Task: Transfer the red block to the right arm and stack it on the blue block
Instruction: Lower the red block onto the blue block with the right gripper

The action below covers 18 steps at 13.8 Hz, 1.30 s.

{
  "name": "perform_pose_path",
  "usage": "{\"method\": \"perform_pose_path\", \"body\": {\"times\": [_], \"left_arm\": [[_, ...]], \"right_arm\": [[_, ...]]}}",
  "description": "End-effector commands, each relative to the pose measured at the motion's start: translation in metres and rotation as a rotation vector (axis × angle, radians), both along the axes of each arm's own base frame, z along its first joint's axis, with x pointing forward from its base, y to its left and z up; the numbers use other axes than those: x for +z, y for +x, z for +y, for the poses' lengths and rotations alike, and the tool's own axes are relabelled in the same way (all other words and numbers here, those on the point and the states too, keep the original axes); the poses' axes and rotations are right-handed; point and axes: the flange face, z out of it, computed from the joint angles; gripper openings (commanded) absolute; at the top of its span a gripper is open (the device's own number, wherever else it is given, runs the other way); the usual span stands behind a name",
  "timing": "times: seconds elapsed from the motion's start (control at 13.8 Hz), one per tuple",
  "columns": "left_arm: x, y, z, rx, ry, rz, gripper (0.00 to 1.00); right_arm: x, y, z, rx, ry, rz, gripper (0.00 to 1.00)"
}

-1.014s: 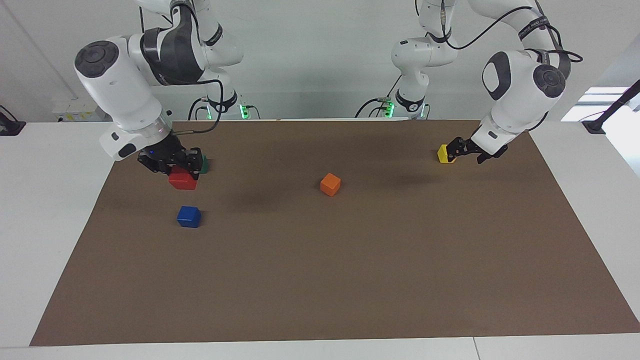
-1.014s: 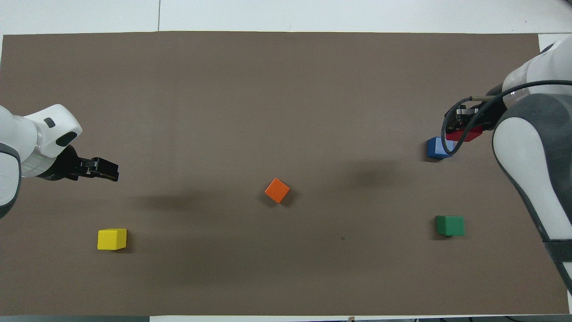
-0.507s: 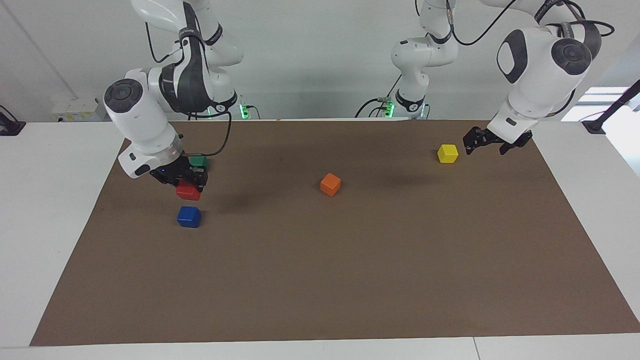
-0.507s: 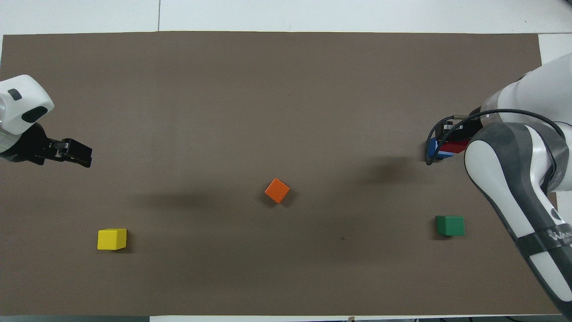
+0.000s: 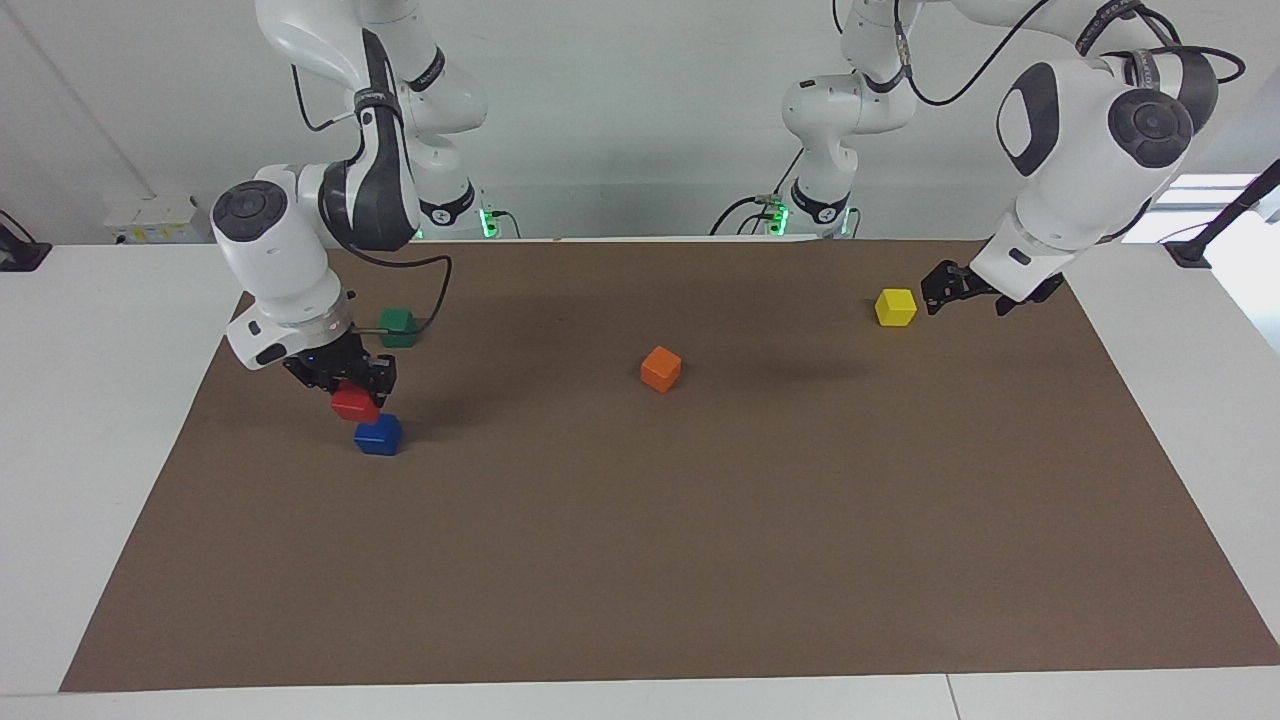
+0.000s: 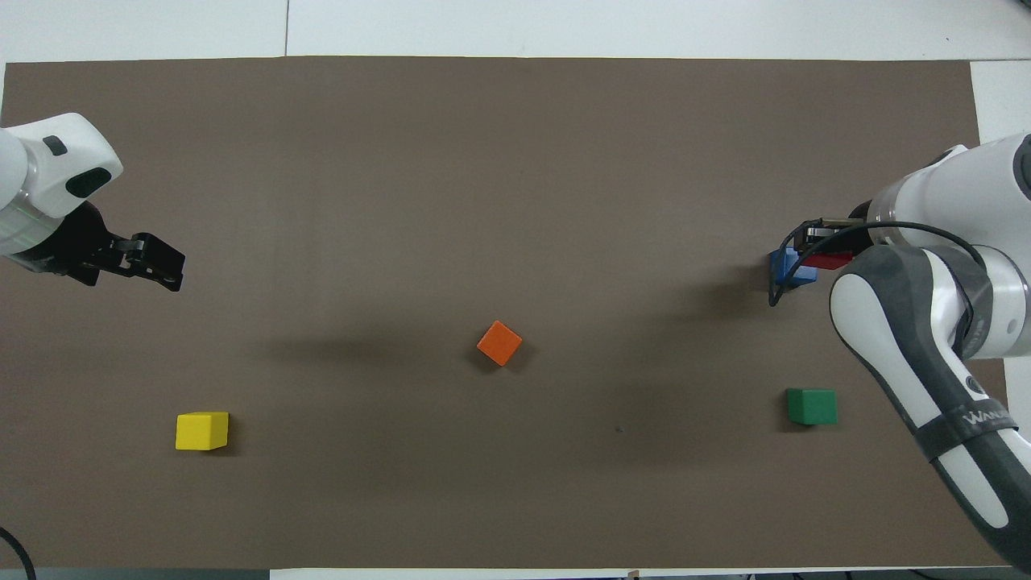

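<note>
- Holding the red block point(image 5: 354, 404), the right gripper point(image 5: 345, 385) hangs just above the blue block point(image 5: 378, 434) at the right arm's end of the brown mat point(image 5: 640, 560); fingers clamped on the red cube's sides.
- Key relation: in the facing view the red cube sits slightly off the blue one, shifted toward the robots and toward the table's edge at that end; its lower corner looks close to the blue top, and I cannot tell whether they touch.
- Overhead view agrees: red block point(image 6: 826, 259) overlaps only part of the blue block point(image 6: 792, 267), the rest hidden under the wrist.
- Judgement: transfer done, stacking step in hand. The next move likely needs a small sideways correction to centre red over blue before lowering and releasing; released off-centre, the cube could tip off.
- Cubes have no long axis; squaring the faces matters more.
- Left gripper point(image 5: 945, 290) waits in the air well away from the yellow block point(image 5: 895, 306), jaws spread, holding nothing.
- Orange block point(image 5: 660, 368) mid-mat and green block point(image 5: 398, 326) near the right arm, both clear of the stack.
</note>
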Motion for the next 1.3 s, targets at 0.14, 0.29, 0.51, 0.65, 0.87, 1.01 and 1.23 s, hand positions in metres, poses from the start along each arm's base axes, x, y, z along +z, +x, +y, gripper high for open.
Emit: {"method": "perform_pose_path", "body": {"times": [0.14,0.29,0.51,0.65,0.87,1.01,1.23], "left_arm": [[-0.007,-0.035,0.011,0.046,0.026,-0.036,1.0],[0.002,-0.018,0.012,0.054,0.0,-0.104,1.0],[0.002,-0.016,0.008,0.048,-0.002,-0.107,1.0],[0.004,-0.017,0.01,0.053,-0.001,-0.103,1.0],[0.007,-0.02,0.01,0.054,-0.002,-0.101,1.0],[0.008,-0.018,0.01,0.055,-0.003,-0.115,1.0],[0.006,-0.019,0.011,0.056,-0.003,-0.11,1.0]], "right_arm": [[-0.014,0.0,-0.002,0.004,-0.017,-0.041,0.0],[-0.017,0.002,-0.003,0.002,-0.016,-0.059,0.0],[-0.032,-0.006,-0.007,0.002,-0.016,-0.074,0.0],[-0.038,-0.009,-0.006,0.002,-0.014,-0.066,0.0],[-0.048,-0.018,-0.007,0.003,-0.014,-0.043,0.0],[-0.052,-0.023,-0.007,0.003,-0.013,-0.033,0.0],[-0.053,-0.024,-0.013,0.022,-0.015,-0.051,0.0]]}}
